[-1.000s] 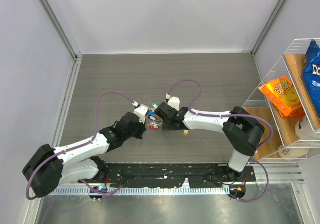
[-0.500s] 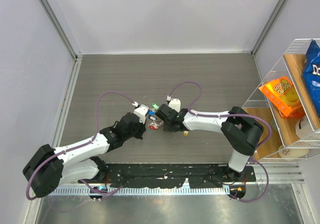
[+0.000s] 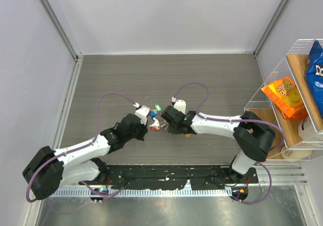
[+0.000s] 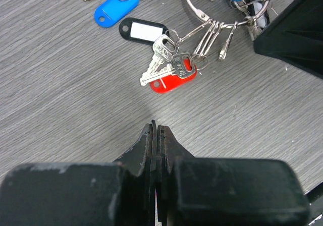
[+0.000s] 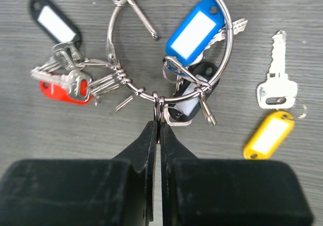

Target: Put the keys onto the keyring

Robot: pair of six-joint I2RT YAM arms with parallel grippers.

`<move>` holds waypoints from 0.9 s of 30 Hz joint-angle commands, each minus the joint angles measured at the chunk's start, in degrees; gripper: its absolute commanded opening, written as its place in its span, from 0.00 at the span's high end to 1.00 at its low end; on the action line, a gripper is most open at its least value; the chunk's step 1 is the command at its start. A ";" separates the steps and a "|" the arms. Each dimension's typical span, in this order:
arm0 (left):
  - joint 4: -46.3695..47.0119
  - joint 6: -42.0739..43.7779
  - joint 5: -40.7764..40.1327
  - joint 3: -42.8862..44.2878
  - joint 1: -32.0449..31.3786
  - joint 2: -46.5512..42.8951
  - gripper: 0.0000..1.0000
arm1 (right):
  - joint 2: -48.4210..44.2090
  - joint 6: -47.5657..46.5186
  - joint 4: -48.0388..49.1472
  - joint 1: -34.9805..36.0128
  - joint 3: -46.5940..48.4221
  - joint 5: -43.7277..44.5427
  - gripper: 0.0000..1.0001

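The keyring is a silver wire ring lying flat on the grey table, with several small clips hanging from it. Tags in blue and black hang on it, as do the keys with a red tag. My right gripper is shut on one clip at the ring's near edge. One silver key with a yellow tag lies loose to the right. My left gripper is shut on nothing, just short of the red-tagged keys. A green tag lies behind the bunch.
A second black tag and a blue tag with a key lie loose on the left of the ring. A wire shelf with snack packets stands at the table's right edge. Walls close the table at left and back.
My right gripper has shut on the ring's clip and its arm has swung a little to the right, uncovering the green tag. The left arm has not moved.
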 commanded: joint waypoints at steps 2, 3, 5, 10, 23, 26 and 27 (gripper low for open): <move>5.88 -0.67 4.88 -1.72 0.36 -4.88 1.00 | -11.42 -9.05 0.36 0.08 0.01 -2.27 0.94; 6.41 -0.67 5.94 -1.89 0.36 -6.37 0.97 | -13.44 -10.73 0.01 0.08 0.28 -3.15 0.94; 6.85 -0.41 9.70 -1.98 0.36 -9.62 0.87 | -16.07 -15.83 -0.69 0.08 1.16 -5.97 0.94; 6.68 -0.49 19.81 -0.76 0.36 -19.46 0.63 | -20.30 -28.75 -10.26 0.08 7.66 -10.71 0.94; 11.34 1.09 32.32 2.05 0.27 -27.74 0.33 | -22.86 -42.65 -28.12 0.08 22.51 -26.62 0.94; 12.39 2.05 32.05 3.02 0.27 -27.04 0.31 | -23.12 -42.48 -30.22 0.08 24.71 -28.47 0.94; 13.26 2.06 32.23 3.20 0.27 -26.86 0.31 | -23.30 -42.39 -30.75 0.08 25.41 -29.08 0.94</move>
